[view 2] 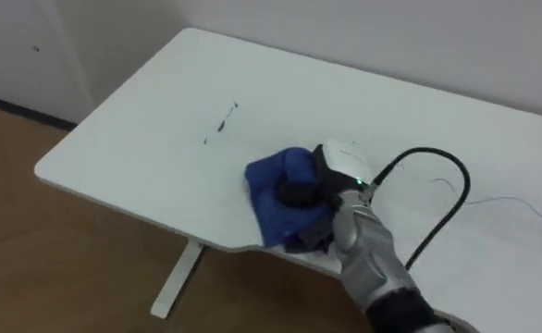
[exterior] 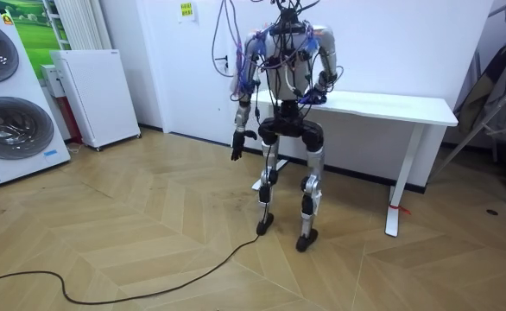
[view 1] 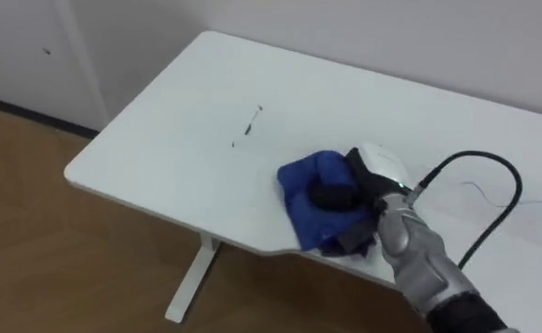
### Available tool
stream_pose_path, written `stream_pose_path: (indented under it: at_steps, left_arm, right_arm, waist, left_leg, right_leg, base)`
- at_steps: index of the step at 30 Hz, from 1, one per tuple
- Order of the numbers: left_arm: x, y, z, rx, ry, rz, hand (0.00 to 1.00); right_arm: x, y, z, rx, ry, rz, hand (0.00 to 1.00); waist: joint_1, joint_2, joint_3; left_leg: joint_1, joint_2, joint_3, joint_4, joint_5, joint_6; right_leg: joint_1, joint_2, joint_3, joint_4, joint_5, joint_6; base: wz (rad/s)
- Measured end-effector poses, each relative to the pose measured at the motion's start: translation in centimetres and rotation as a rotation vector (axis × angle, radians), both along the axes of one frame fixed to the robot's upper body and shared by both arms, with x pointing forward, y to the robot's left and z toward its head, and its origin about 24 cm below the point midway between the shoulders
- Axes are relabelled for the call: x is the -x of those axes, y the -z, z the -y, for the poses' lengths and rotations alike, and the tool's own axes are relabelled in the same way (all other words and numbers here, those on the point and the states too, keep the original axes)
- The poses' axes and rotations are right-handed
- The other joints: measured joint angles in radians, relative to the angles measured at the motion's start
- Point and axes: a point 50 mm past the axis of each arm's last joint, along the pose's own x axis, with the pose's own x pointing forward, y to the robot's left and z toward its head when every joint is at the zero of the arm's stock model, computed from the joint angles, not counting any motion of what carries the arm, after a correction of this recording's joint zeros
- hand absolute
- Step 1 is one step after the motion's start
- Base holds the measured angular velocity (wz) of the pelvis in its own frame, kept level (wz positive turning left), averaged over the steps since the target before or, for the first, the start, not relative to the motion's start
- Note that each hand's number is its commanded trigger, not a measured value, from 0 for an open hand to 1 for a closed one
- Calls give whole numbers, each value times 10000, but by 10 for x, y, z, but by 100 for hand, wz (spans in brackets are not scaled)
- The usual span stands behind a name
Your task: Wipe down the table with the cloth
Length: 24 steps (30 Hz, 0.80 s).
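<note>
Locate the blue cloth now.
In the left eye view the bunched blue cloth sits clutched in the right hand near the front edge of the white table, right of the small dark marks.

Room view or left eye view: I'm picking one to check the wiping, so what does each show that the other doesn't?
Room view: the robot standing at the table's end, left hand hanging at its side, a washer and a white cabinet by the wall. Left eye view: the right hand gripping a blue cloth near the front edge, with dark marks beyond it. Both: the white table and the wood floor.
</note>
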Motion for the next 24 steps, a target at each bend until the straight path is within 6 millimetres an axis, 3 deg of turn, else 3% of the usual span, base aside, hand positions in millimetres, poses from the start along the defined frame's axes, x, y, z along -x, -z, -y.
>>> stream_pose_path:
  at_steps: [1, 3, 5, 7, 9, 11, 13, 14, 16, 17, 18, 19, 20, 21, 22, 23, 24]
  left_arm:
    - [3, -1, -5, -101, -184, -38, 0]
    - [3, -5, -16, -330, -533, 112, 0]
    - [-1, -11, -31, -625, -574, 399, 0]
    - [-9, -21, -53, -1063, -511, 800, 0]
    - [-12, -30, -70, -1478, -393, 866, 0]
    - [-13, -40, -88, -1958, -291, 839, 0]
    - [-19, -54, -107, -2575, -28, 861, 0]
    - [-21, -56, -110, -2679, -14, 880, 0]
    - [-27, -60, -114, -2855, 50, 1042, 0]
    - [-28, -61, -115, -2902, 46, 1070, 0]
    - [-30, -59, -112, -2824, 77, 1149, 0]
    - [-34, -55, -105, -2616, 245, 1204, 0]
    - [-35, -53, -101, -2504, 265, 1245, 0]
    - [-39, -48, -92, -2233, 264, 1321, 0]
    - [-40, -42, -81, -1897, 244, 1354, 0]
    - [-42, -39, -76, -1749, 294, 1369, 0]
    - [-43, -35, -68, -1543, 458, 1312, 0]
  right_arm:
    - [-1, 2, 6, -261, 283, -9, 100]
    - [0, 6, 16, -573, 761, 53, 100]
    - [4, 10, 33, -482, 1397, -31, 100]
    - [13, 18, 66, -83, 2288, -632, 100]
    - [22, 21, 93, 305, 3048, -932, 100]
    - [35, 25, 118, 493, 4127, -1213, 100]
    - [55, 29, 143, 392, 5340, -1391, 100]
    - [60, 29, 149, 487, 5510, -1431, 100]
    - [73, 30, 162, 805, 5897, -1491, 100]
    - [72, 29, 163, 830, 5892, -1414, 100]
    - [69, 23, 165, 996, 5793, -1188, 100]
    - [66, 18, 167, 1208, 5695, -943, 100]
    - [65, 15, 168, 1249, 5673, -843, 100]
    - [63, 12, 168, 1420, 5648, -740, 100]
    - [61, 9, 166, 1549, 5567, -629, 100]
    - [60, 8, 165, 1570, 5494, -589, 100]
    - [54, 6, 159, 1588, 5230, -448, 100]
  waist:
    - [20, -46, 17]
    - [88, -38, 11]
    - [275, -94, -26]
    - [306, -230, -173]
    - [344, -267, -185]
    - [32, -321, -220]
    - [-766, -601, -315]
    - [-916, -631, -307]
    - [-1039, -659, -288]
    - [-1181, -706, -268]
    - [-1309, -545, -288]
    - [-1495, -274, -289]
    - [-1540, -260, -281]
    - [-1614, -295, -288]
    - [-1729, -277, -297]
    - [-1741, -243, -302]
    - [-1687, -168, -229]
  left_leg:
    - [-15, 18, 262, 92, -40, 69]
    - [-39, 194, 661, 157, -207, 296]
    - [-174, 414, 1148, 234, -317, 319]
    - [-213, 756, 1313, 434, -443, 199]
    - [-328, 1120, 1267, 725, -565, -1]
    - [-678, 1519, 981, 1137, -674, -220]
    - [-1235, 1758, 330, 1510, -664, -568]
    - [-1288, 1827, 230, 1578, -664, -689]
    - [-1187, 2335, 215, 1644, -633, -1336]
    - [-1178, 2440, 197, 1634, -598, -1527]
    - [-1186, 2817, 186, 1542, -478, -1953]
    - [-1147, 3319, 69, 1169, -157, -2299]
    - [-1052, 3439, 89, 923, 42, -2284]
    - [-867, 3491, 85, 455, 431, -1890]
    - [-817, 3442, 109, 224, 719, -1796]
    - [-772, 3412, 192, 202, 782, -1809]
    - [-635, 3403, 501, 212, 811, -1837]
  right_leg:
    - [-96, -177, -17, 71, 26, 40]
    - [-139, -254, -201, -106, 90, 166]
    - [-331, -727, -646, 701, 5, 254]
    - [-235, -1729, -932, 1091, -28, 386]
    - [-170, -1982, -519, 687, 130, 558]
    - [-14, -2056, -482, -126, 431, 602]
    - [259, -2049, -855, -1282, 1082, 627]
    - [350, -1998, -881, -1486, 1239, 627]
    - [276, -1580, -843, -1676, 1569, 601]
    - [165, -1433, -893, -1533, 1541, 734]
    - [-47, -1154, -1132, -973, 880, 1268]
    - [-423, -766, -1401, -269, 451, 852]
    - [-604, -697, -1467, -37, 221, 701]
    - [-897, -627, -1512, 461, -172, 420]
    - [-1046, -527, -1595, 668, -405, 197]
    - [-1084, -457, -1590, 711, -503, 121]
    - [-1080, -177, -1502, 732, -633, -35]
  base:
    - [-31]
    - [-57]
    - [-48]
    - [-15]
    - [-14]
    - [18]
    - [61]
    - [36]
    - [-14]
    - [-29]
    - [-19]
    - [-19]
    - [-10]
    - [0]
    - [3]
    - [0]
    - [-17]
